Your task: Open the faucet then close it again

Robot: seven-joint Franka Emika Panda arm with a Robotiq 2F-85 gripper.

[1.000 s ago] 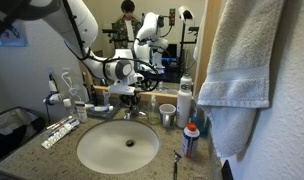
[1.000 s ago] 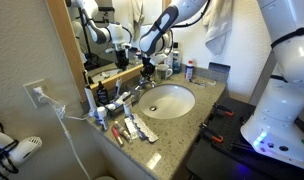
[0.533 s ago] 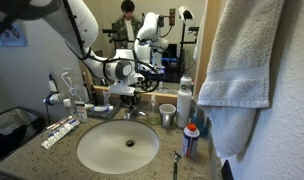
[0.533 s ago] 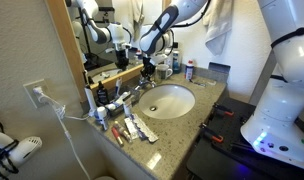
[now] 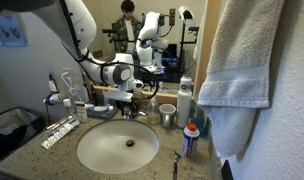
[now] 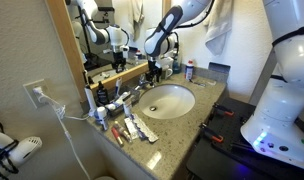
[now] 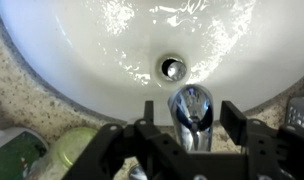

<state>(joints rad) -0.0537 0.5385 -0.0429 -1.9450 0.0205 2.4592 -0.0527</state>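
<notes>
Arm has moved in the last half second: in an exterior view the gripper point(image 5: 135, 92) sits slightly lower than in the two earlier frames, which matched each other. It now hangs directly at 12 o'clock above the faucet point(image 5: 130, 108). The opposite exterior view agrees, with the gripper point(image 6: 154, 70) shifted slightly toward 3 o'clock, off the mirror side. Nothing else on the counter has moved. In the wrist view the fingers point(image 7: 148, 118) are spread wide, one at 9 o'clock and one at 3 o'clock of the chrome spout point(image 7: 193, 108). They straddle it with a gap on both sides, and no contact is visible. The faucet stands at the back rim of the white basin point(image 7: 82, 50), its spout pointing toward the drain point(image 7: 173, 68) at 12 o'clock in that view. The lever is hidden under the gripper body, so its position cannot be read, nor whether water is running. Judgement: the hold is over and the approach has resumed. The gripper is lined up over the tap, but opening has probably not started. The next move needs a short descent onto the lever.
</notes>
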